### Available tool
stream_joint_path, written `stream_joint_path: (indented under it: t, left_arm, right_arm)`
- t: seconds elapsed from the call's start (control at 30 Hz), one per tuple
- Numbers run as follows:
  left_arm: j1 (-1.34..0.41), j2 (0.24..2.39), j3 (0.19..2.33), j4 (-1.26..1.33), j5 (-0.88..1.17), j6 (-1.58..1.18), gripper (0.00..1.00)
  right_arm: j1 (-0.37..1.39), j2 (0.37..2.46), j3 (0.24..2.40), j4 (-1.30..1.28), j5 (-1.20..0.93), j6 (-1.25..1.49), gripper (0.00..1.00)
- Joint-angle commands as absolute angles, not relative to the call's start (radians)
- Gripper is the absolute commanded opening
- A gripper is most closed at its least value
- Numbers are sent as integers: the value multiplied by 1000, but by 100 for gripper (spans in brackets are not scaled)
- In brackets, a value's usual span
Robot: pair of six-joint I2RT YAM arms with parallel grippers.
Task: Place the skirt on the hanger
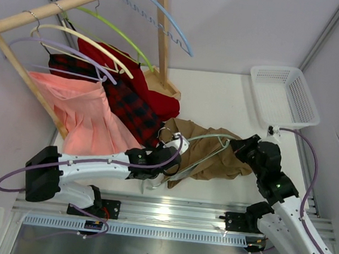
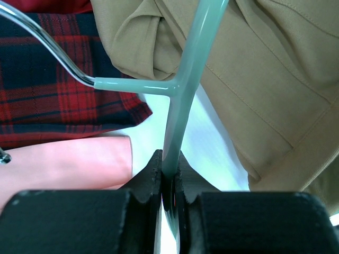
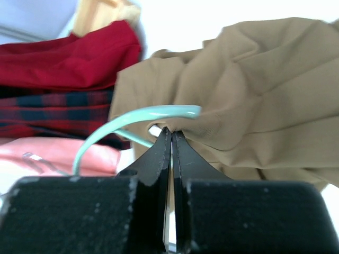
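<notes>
The tan skirt (image 1: 212, 155) lies crumpled on the table between my two arms. The pale sage-green hanger (image 1: 207, 136) lies across its top, with the wire hook to the left. My left gripper (image 1: 169, 158) is shut on one arm of the hanger (image 2: 183, 90) just below the hook joint, with the skirt (image 2: 265, 79) to its right. My right gripper (image 1: 241, 147) is at the skirt's right edge. In the right wrist view its tips (image 3: 170, 132) are pinched on the skirt's hem (image 3: 254, 95), right under the hanger's end (image 3: 159, 112).
A wooden rack (image 1: 67, 3) at the back left carries several hangers, a red garment (image 1: 154, 95), a plaid skirt (image 1: 129, 105) and a pink skirt (image 1: 81, 112). These hang close to my left gripper. A white basket (image 1: 283, 96) stands at the back right.
</notes>
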State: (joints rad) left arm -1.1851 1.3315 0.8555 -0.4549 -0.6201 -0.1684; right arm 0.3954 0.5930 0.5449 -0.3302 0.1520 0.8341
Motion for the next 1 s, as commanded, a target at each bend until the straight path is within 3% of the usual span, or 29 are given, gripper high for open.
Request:
stream_joint_path:
  t: [0.0, 0.33, 0.97]
  left_arm:
    - [-1190, 1324, 874, -400, -565, -178, 0]
    - [-1190, 1316, 864, -416, -555, -163, 0]
    - [-1190, 1262, 839, -397, -537, -149, 0]
  right_arm:
    - [384, 577, 587, -210, 58, 835, 0]
    - [336, 583, 666, -327, 175, 760, 0]
    - [285, 555, 657, -285, 51, 667, 0]
